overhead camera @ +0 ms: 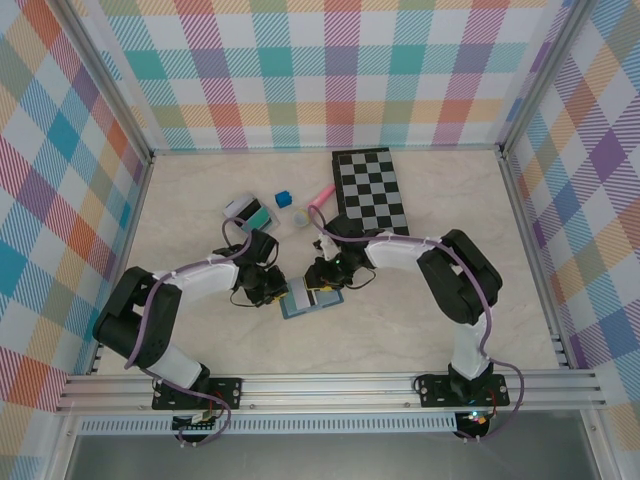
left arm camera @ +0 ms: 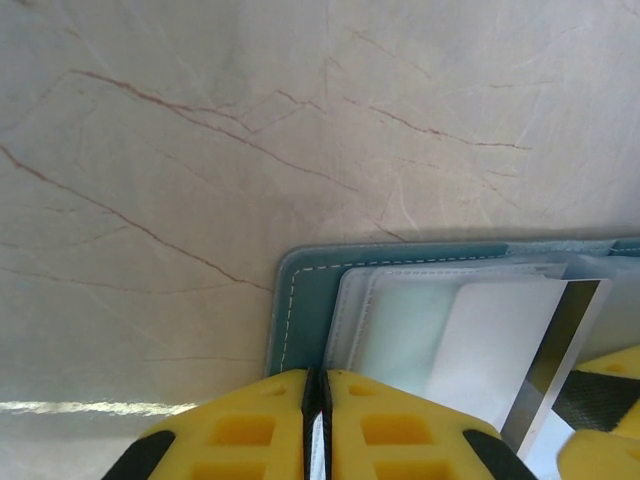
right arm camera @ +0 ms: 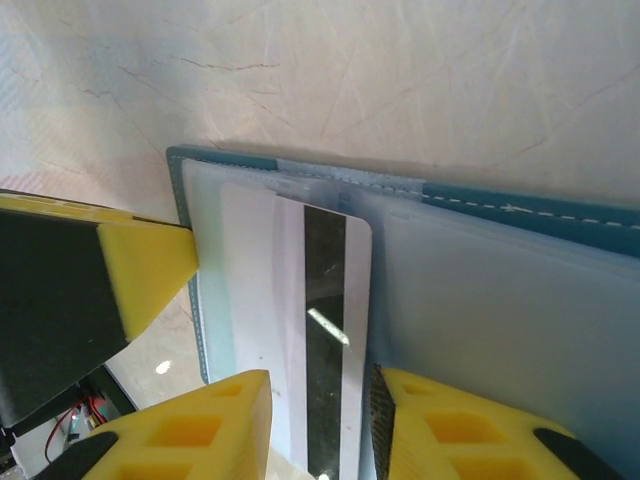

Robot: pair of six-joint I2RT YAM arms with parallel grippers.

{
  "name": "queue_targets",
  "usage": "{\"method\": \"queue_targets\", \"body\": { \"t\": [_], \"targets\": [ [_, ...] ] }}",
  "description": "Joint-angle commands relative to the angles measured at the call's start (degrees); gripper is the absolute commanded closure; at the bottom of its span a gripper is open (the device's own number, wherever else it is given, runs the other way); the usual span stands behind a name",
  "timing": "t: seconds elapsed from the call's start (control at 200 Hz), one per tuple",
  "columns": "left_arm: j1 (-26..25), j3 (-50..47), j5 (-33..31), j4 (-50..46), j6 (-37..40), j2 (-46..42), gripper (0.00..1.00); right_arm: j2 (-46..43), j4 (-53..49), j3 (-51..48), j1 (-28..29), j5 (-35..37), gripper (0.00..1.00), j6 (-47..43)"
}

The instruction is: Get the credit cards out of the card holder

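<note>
**Open card holder at mid-worktop, a hand at each side**

The card holder lies open and flat near the middle of the marbled worktop, its lighter blue inside facing up. A white card with a black magnetic stripe rests on it beside the fold, stripe side up and otherwise plain. I cannot tell whether it still sits under the clear sleeve.

The left hand is clenched on the holder's outer edge, its yellow fingers pressed almost together with a thin pale sliver between them. The right hand is released. Its fingers stand apart on either side of the stripe, and the card runs through the gap unpinched.

The left wrist view shows the holder's teal corner and white stitching, with a tip of the right hand's finger beyond the card. The right wrist view shows the fold, and the left hand's fingertip touching the holder's edge. From the top, the hands cover only the holder's left edge and part of its back right, and most of it shows.

Farther back on the worktop, well apart from the holder, a teal card lies partly on a grey flat piece. To its right are a blue cube and a pale yellow piece. Next comes a pink stick, near the black-and-white chessboard. Plaid walls close in three sides.
</note>
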Motion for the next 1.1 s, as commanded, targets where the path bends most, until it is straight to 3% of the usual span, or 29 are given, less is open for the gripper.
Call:
{"method": "queue_targets", "body": {
  "t": [0.0, 0.515, 0.805, 0.89, 1.095],
  "targets": [
    [-0.3, -0.3, -1.7, -4.0, 0.9, 2.1, 0.88, 1.5, 0.6, 1.4, -0.2, -2.3, 0.67, 0.3],
    [-0.2, -0.3, -1.7, -3.6, 0.7, 2.7, 0.90, 3.7, 3.8, 1.4, -0.2, -5.0, 0.74, 0.0],
    [-0.3, 0.7, -2.6, -5.0, 0.8, 1.6, 0.90, 0.7, 3.4, -0.3, -0.4, -0.5, 0.95, -0.1],
    [-0.2, 1.7, -2.9, -5.9, 0.9, 0.6, 0.85, -2.2, 2.8, -1.6, -0.9, 1.7, 0.98, -0.7],
    [-0.1, 6.7, -5.1, -10.7, 2.1, -1.4, 0.61, -9.6, 2.9, -6.1, -3.1, 4.0, 1.00, -1.3]
  ]
}}
